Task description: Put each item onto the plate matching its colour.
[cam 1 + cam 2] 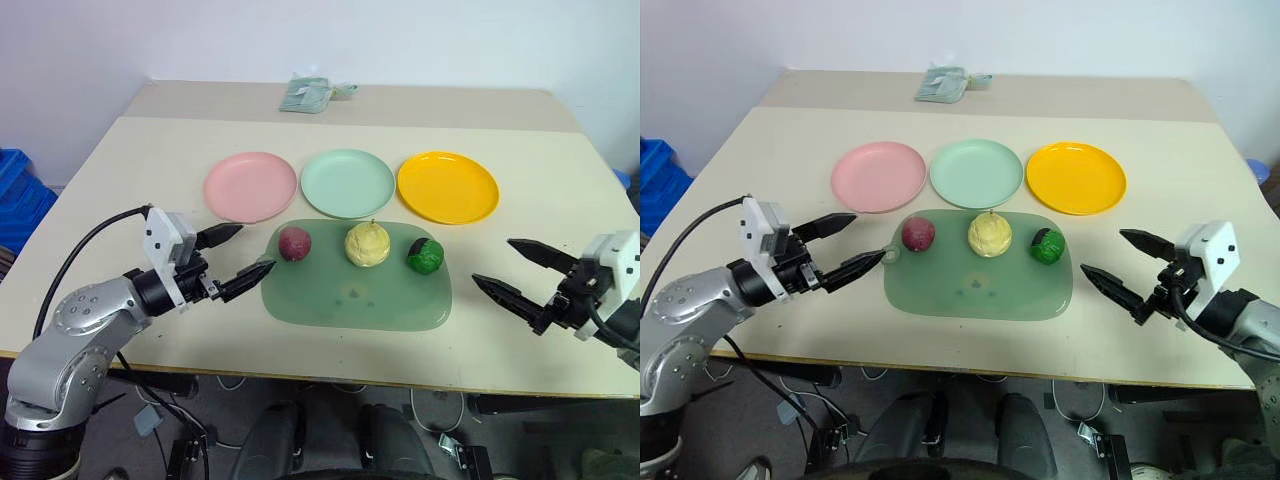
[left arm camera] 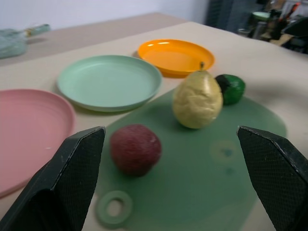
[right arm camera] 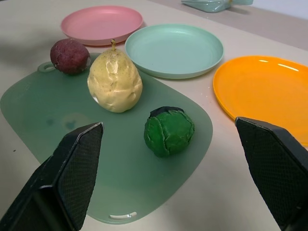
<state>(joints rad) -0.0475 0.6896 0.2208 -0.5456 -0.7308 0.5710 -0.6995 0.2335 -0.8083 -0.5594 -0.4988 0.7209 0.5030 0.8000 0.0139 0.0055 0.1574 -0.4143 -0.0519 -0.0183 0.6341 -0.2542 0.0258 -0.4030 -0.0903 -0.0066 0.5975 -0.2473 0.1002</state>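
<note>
Nothing is sorted yet: the purple lump [image 1: 294,243], pear [image 1: 367,244] and green ball [image 1: 425,256] all sit on the mat [image 1: 350,295], the pink plate [image 1: 250,186], green plate [image 1: 347,182] and yellow plate [image 1: 447,186] lie bare beyond it, and the left gripper [image 1: 240,256] and right gripper [image 1: 520,270] hover spread wide, holding nothing.

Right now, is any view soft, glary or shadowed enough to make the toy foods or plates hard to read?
Left wrist view: the yellow-orange plate and the room behind are soft, the reddish-purple lump slightly blurred. Right wrist view: crisp, with mild glare on the yellow-orange plate. Head views: even light, faint shadows under the pear and green ball.
</note>
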